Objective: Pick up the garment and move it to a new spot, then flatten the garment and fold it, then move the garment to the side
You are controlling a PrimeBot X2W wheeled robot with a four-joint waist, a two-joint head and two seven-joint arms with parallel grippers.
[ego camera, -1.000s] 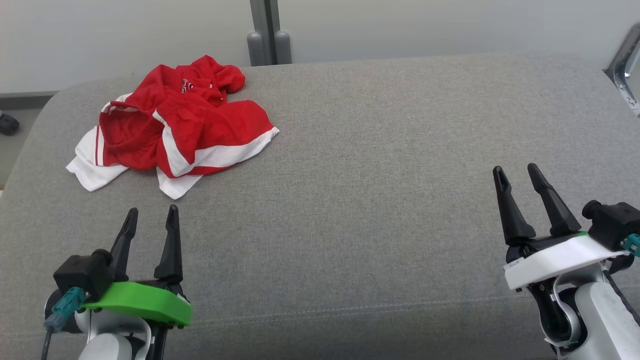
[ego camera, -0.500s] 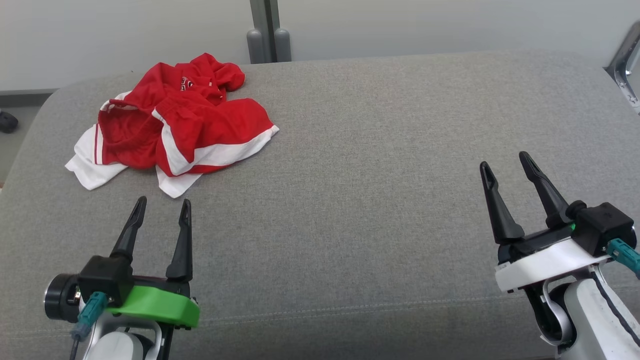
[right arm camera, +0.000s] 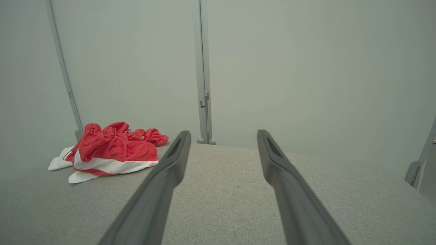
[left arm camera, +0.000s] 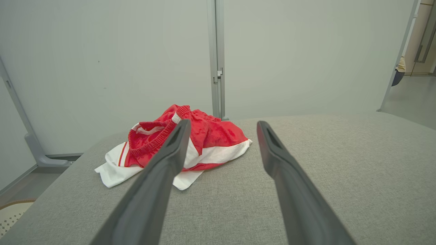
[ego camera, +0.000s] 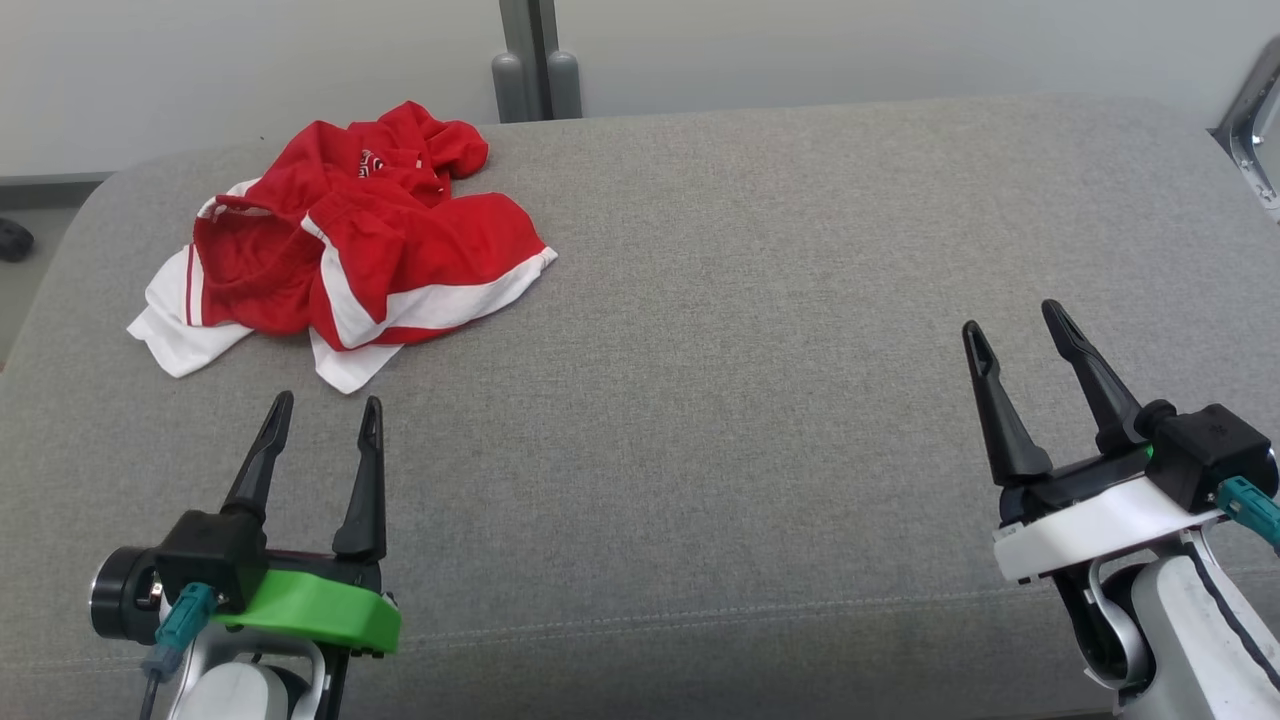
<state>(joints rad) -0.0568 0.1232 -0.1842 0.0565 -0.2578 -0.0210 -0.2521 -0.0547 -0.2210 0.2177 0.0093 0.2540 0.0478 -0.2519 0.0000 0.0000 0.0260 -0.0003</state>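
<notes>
Two claws, both spread wide and empty: left gripper and right gripper hover over the grey cushion. The garment, red with white trim, lies crumpled just ahead of the left gripper's tips and a bit to their left, not touching. It sits well apart from the right gripper, far off to that claw's left. My read is that the step in hand is the reach for the first pick. Use the left claw, keep it wide, come in low and bite the raised red bunch at the waistband, not the flat white corner. Don't dig the tips into the cushion. Lift fully clear before carrying it to the bare stretch between the two claws. For containers, the one candidate is a pale perforated thing low to the left claw's left, past the cushion edge. Can't tell if it's a basket or what's in it.
</notes>
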